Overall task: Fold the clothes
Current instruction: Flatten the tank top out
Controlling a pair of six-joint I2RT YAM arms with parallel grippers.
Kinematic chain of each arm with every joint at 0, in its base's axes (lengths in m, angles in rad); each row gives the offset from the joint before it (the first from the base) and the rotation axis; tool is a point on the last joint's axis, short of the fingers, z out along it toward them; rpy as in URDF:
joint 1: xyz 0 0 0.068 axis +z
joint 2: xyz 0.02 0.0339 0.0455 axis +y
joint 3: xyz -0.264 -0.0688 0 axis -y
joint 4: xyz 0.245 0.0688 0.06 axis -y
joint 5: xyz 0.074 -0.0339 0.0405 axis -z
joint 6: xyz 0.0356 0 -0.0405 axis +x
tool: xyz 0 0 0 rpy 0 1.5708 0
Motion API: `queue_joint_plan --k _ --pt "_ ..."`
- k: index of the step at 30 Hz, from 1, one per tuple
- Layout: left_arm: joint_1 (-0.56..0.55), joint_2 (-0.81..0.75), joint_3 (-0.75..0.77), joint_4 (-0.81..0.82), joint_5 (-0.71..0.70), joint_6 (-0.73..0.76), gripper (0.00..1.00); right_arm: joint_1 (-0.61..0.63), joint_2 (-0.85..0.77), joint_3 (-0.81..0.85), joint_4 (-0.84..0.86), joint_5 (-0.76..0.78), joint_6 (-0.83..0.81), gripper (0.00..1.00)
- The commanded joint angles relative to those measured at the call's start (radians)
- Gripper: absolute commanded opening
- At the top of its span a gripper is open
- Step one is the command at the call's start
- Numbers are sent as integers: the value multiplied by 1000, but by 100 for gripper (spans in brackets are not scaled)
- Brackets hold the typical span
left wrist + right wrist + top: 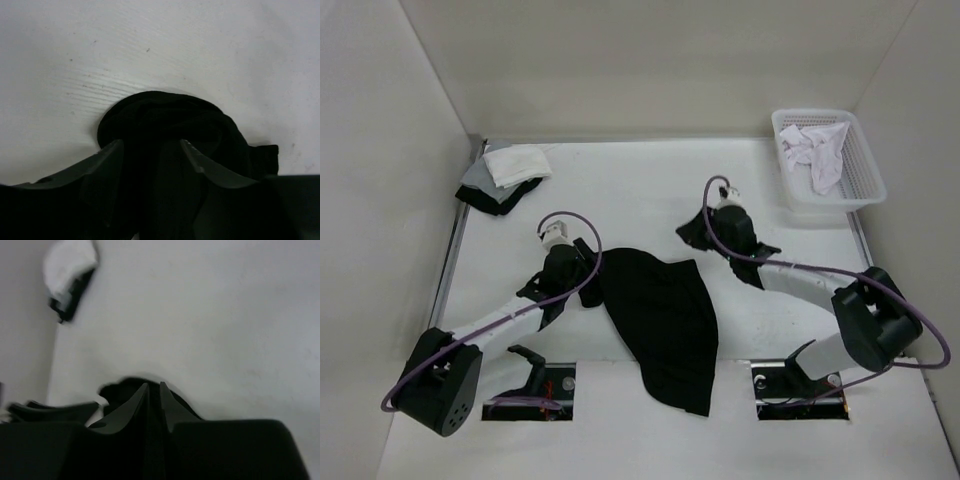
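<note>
Left claw [151,144], parted wide, straddles the shirt [167,115] — soft, matte black, mostly spread out.

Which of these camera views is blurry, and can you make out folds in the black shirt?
Top external view: sharp and evenly lit, soft shadows only, but the black shirt reads as a nearly flat dark mass. Left wrist view: table crisp, faint folds show in the shirt. Right wrist view: soft all over, the cloth stack smeared.

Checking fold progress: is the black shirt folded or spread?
Neither neatly: the black shirt lies mostly spread in a long, irregular shape, edges uneven.
</note>
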Motion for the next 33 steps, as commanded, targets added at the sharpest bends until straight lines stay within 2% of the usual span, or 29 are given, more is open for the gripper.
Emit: queue_joint_plan --k 1,3,5,6,8,10,12,17,18,19,21,24,26,28,29,33 --pt "-32 3 51 -86 -74 29 51 65 -105 -207 -187 158 -23 15" --pt "-43 21 54 -97 -76 32 53 93 -159 -252 -253 212 -18 22" --pt "-45 63 57 -89 -79 23 53 96 -190 -282 -278 235 -9 42" --pt "-45 96 74 -81 -71 20 52 96 -187 -287 -275 232 -8 47" --pt "-59 133 92 -66 -68 25 51 93 -152 -278 -256 212 -17 46" --pt "-66 171 106 -25 -68 20 42 89 -120 -237 -247 179 -34 48" --pt "-68 184 117 -3 -68 16 38 80 -90 -212 -234 148 -40 49" --pt "-56 184 135 35 -80 17 21 38 57 -121 -177 -14 -51 44" --pt "-52 184 135 47 -80 19 16 30 77 -111 -165 -27 -44 37" --pt "-49 184 141 55 -77 26 12 26 91 -103 -148 -22 -40 24" --pt "-49 164 149 60 -74 35 7 29 70 -104 -105 14 -38 6" --pt "-57 72 152 63 -82 37 4 41 -51 -130 -82 63 -47 1" --pt "-57 -20 166 41 -86 40 3 87 -215 -147 -101 120 -72 1" --pt "-46 -116 187 6 -100 51 2 118 -321 -144 -150 151 -92 1" --pt "-40 -190 212 -21 -123 60 2 160 -460 -114 -242 189 -110 1" --pt "-29 -343 333 -95 -152 98 2 266 -645 -33 -397 238 -136 2"
